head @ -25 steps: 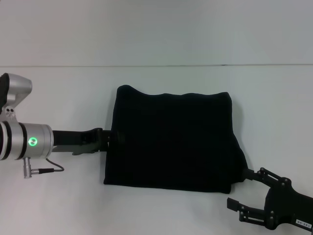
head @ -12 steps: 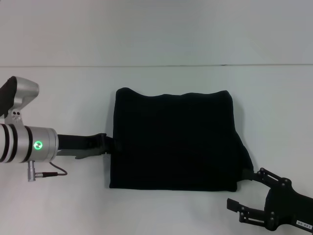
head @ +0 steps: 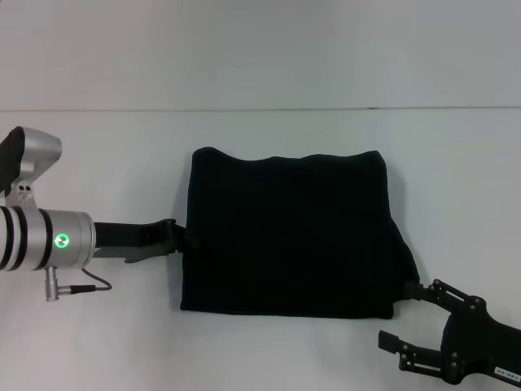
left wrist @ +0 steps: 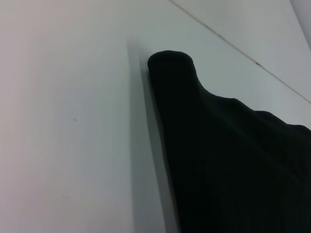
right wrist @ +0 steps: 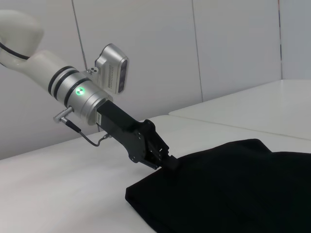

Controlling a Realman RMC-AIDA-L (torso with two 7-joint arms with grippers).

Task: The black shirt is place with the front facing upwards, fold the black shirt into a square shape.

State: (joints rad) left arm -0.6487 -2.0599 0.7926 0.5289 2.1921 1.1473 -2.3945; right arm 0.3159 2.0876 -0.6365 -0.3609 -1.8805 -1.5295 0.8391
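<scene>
Black shirt [head: 289, 232] lies folded into a rough rectangle mid-table [head: 260, 130], no print showing, far edge wavy, near-right corner sagging outward.

Left pincer [head: 181, 237] comes in low from the left and meets the shirt's left edge about halfway down. Right wrist view shows its tip [right wrist: 167, 162] at the cloth edge, fingers pressed together, but can't tell if it actually pinches fabric or just touches it. Left wrist view only shows the shirt's far-left corner [left wrist: 170, 60] and the edge running toward the camera.

Right pincer [head: 407, 326] sits at the shirt's near-right corner, fingers spread apart, nothing held. Upper finger [head: 427, 292] tip is right at the shirt's corner, lower finger [head: 403, 346] is off the cloth over bare table.
</scene>
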